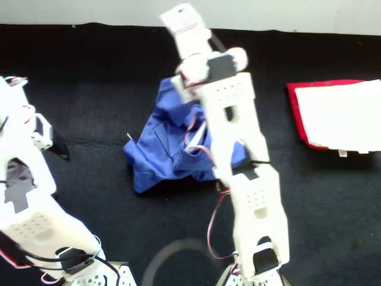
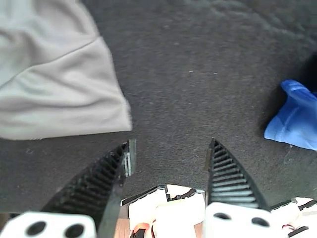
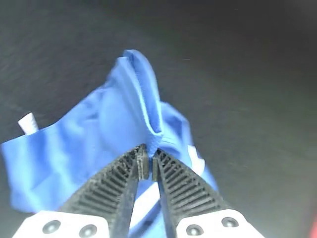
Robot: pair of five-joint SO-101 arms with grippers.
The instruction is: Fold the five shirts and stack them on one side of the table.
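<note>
Two hands: the right hand (image 3: 150, 161) is pinched shut on a fold of the blue shirt (image 3: 89, 144), crumpled in the middle of the table (image 1: 89, 71). The left hand (image 2: 171, 148) is spread apart, near a grey cloth (image 2: 49, 84), maybe a shirt. Off to the side, a white shirt (image 1: 339, 116) lies folded on a red shirt (image 1: 296, 104).

Place: robot test bench, lab-like
Arms: two white plastic arms, left arm (image 1: 30, 220) and right arm (image 1: 256, 196), bases side by side at the near edge
Wiring: bare red and black wires (image 1: 213, 223) on the arms
Surface: table (image 1: 89, 89) under black cloth (image 2: 198, 74)
Backdrop: plain pale wall (image 1: 297, 13)
</note>
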